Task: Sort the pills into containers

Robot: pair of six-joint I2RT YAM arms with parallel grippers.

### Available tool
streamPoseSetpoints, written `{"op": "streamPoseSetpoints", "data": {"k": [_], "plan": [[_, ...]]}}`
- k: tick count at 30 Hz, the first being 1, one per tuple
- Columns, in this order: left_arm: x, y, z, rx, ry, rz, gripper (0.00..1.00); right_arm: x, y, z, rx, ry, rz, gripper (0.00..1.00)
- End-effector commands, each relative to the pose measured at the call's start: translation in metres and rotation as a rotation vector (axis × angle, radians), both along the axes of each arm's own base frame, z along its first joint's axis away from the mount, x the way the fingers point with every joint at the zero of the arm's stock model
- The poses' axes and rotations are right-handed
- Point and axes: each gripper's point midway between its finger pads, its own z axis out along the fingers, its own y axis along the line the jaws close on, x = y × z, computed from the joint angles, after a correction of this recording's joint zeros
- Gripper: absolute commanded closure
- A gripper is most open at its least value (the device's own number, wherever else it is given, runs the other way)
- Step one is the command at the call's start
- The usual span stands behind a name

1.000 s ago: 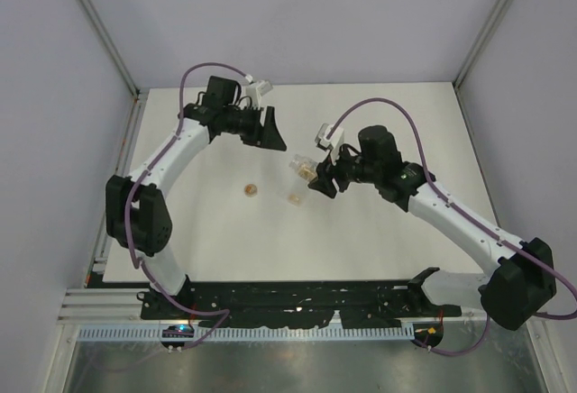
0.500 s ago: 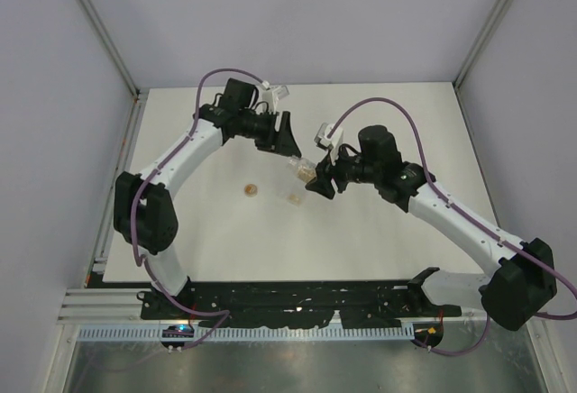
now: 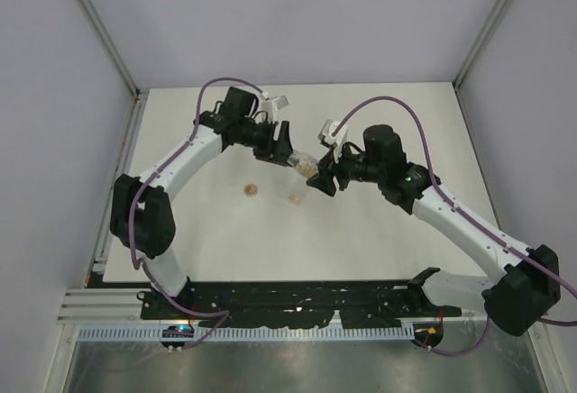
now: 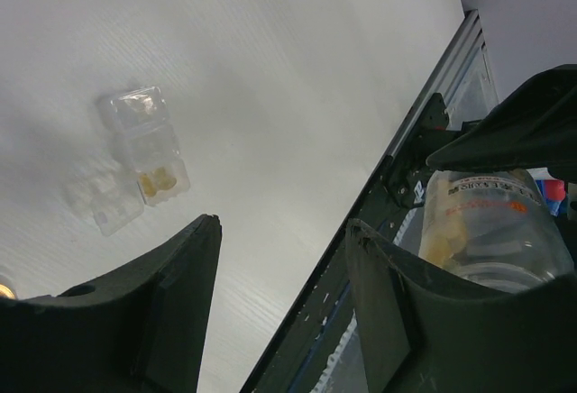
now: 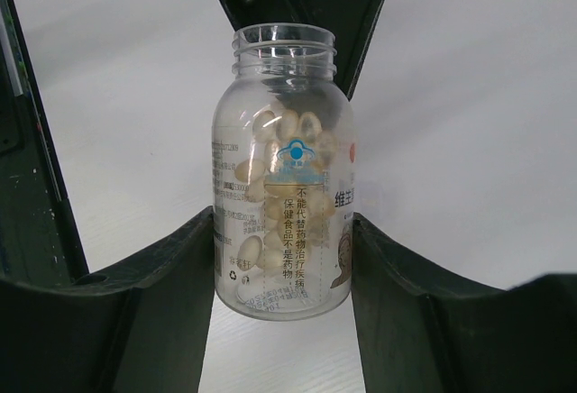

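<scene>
A clear bottle (image 5: 282, 195) with pale oval pills (image 5: 287, 136) inside is held level above the table, and my right gripper (image 5: 282, 222) is shut on its lower body. Its cap is off and the mouth points at my left gripper (image 3: 283, 148). That gripper (image 4: 281, 229) stands open with nothing between its fingers, and the bottle (image 4: 482, 226) lies just past its right finger. On the table sit a small clear compartment container (image 4: 144, 150) holding a few yellow pills (image 4: 156, 182), and a small round orange-brown piece (image 3: 251, 190).
The clear container (image 3: 294, 198) lies on the white table just below the two grippers. A black rail (image 3: 297, 298) runs along the near edge. Grey walls with metal posts (image 3: 99, 32) close the back and both sides.
My left gripper has swung right and toward me, up to the bottle's open mouth. The right gripper has kept the bottle almost still.
</scene>
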Motion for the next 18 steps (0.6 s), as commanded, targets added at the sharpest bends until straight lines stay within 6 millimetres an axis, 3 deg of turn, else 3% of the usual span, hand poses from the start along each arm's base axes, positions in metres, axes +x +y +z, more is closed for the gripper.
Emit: {"op": "streamPoseSetpoints", "data": {"k": [1,8,13,18], "plan": [[-0.010,0.002,0.039,-0.052,-0.111,-0.020,0.39,0.011,0.001,0.031,0.045,-0.101,-0.017,0.94],[-0.013,0.006,0.056,-0.057,-0.169,-0.011,0.39,0.013,0.003,0.012,0.016,-0.064,-0.012,0.95],[-0.018,0.005,0.058,-0.063,-0.170,-0.023,0.39,0.018,0.005,-0.006,-0.026,-0.019,-0.012,0.93],[-0.027,-0.002,0.060,-0.070,-0.177,-0.058,0.39,0.020,0.008,-0.012,-0.030,-0.001,-0.008,0.92]]}}
